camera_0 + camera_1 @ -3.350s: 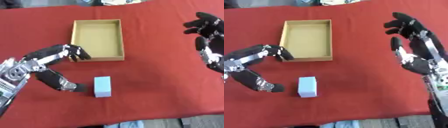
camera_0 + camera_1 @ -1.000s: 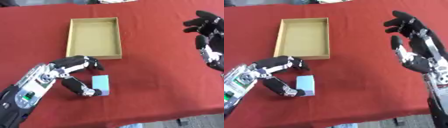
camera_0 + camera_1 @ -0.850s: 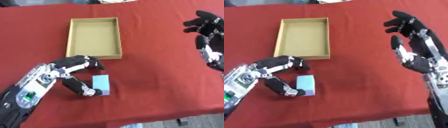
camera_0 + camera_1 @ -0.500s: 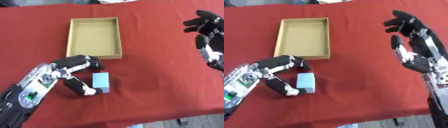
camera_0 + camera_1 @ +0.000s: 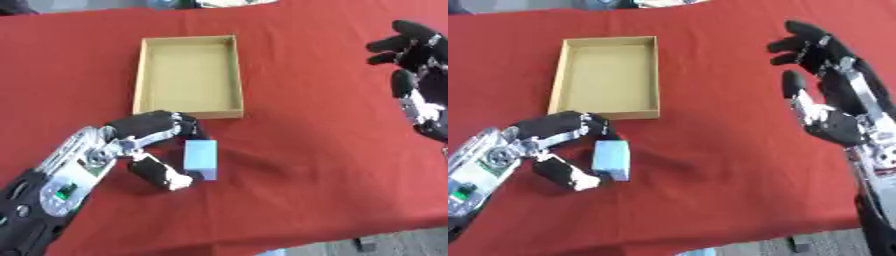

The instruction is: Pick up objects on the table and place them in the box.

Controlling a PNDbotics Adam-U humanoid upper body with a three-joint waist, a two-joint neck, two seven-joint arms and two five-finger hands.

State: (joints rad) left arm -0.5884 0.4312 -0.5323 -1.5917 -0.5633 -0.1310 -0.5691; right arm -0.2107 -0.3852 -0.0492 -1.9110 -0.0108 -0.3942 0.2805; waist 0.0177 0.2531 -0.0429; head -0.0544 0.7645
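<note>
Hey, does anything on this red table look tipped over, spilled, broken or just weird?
Nothing stands out. The tan cardboard box sits flat and empty, and the left hand is curled round the undamaged pale blue block near the box's front edge. The right hand hangs open at the right.

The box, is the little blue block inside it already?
No, the blue block sits on the red cloth just below the empty box, with the left robot hand curled around it.
</note>
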